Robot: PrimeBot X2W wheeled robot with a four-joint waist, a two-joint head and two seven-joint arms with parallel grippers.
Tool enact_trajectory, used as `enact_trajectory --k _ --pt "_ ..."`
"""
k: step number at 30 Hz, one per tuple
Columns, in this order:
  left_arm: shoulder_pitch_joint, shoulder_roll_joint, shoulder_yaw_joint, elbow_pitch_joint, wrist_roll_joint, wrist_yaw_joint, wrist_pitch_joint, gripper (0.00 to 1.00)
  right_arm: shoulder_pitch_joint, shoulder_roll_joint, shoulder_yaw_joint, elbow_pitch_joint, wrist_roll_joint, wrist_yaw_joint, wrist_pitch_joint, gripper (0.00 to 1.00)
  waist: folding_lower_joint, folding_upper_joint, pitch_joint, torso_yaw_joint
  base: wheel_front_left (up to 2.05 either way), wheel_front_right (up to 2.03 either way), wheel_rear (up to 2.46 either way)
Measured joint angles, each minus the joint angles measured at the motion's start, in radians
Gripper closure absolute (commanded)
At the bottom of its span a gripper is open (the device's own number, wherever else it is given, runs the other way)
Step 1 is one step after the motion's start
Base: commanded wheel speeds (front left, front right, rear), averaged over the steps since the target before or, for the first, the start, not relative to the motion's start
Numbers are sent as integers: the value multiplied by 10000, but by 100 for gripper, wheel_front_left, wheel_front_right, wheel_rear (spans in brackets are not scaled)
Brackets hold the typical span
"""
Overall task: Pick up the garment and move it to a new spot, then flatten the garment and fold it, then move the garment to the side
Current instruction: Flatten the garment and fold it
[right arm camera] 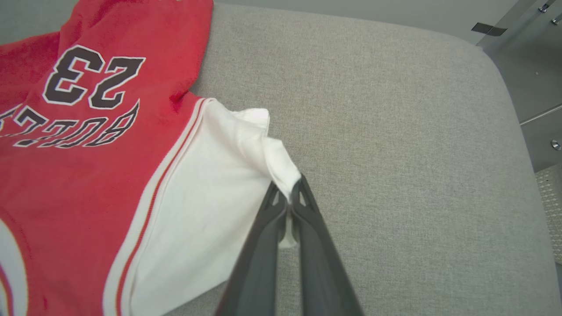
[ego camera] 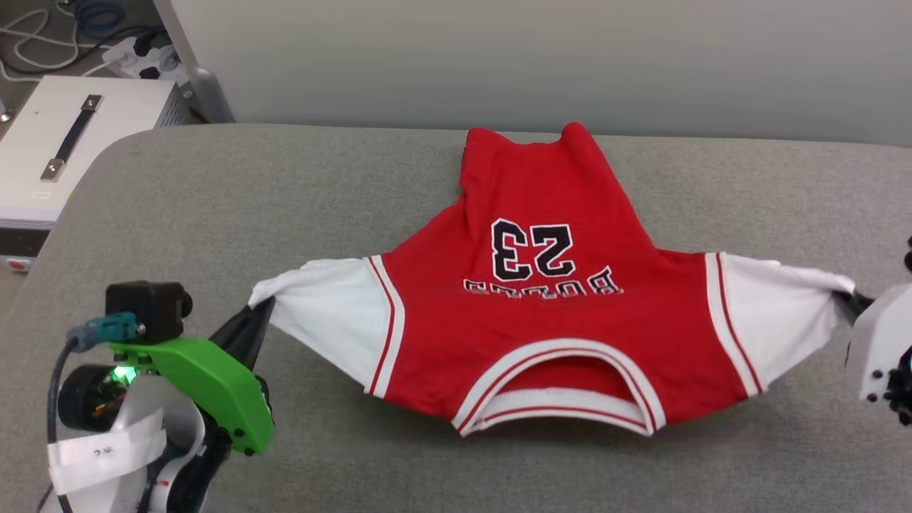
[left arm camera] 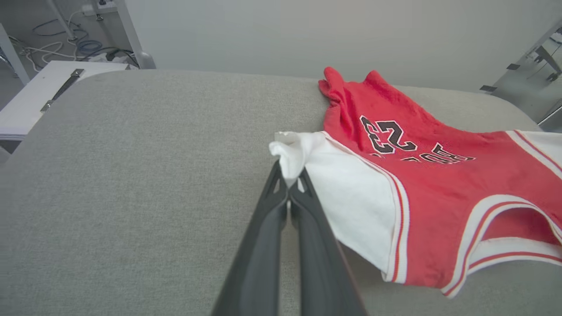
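The garment [ego camera: 541,313] is a red jersey with white sleeves and a black "23", spread across the grey cushioned surface [ego camera: 214,214] with its collar toward me. My left gripper [ego camera: 262,305] is shut on the tip of the white sleeve at the left, seen close in the left wrist view as gripper [left arm camera: 290,182] pinching the garment [left arm camera: 439,184]. My right gripper [ego camera: 851,299] is shut on the tip of the other white sleeve; the right wrist view shows that gripper [right arm camera: 290,195] pinching the garment [right arm camera: 109,145]. Both sleeves are pulled outward and the hem end is bunched.
A white box [ego camera: 64,142] with a dark handle stands off the surface's far left corner, with cables and a power strip [ego camera: 139,60] behind it. A pale wall runs along the back. Bare grey cushion surrounds the jersey.
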Motion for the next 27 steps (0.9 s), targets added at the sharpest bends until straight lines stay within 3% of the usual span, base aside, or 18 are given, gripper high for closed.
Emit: enact_trajectory --k 9,27 --pt "-1534 454 704 -761 -313 -276 6 100 -1671 -834 -257 -449 855 0 -211 100 0 0 -591 -440 0 0 0" --pt "-4485 901 1271 -552 -562 -711 -171 100 -4158 -938 -119 -546 1197 0 -665 100 0 0 -468 -864 0 0 0"
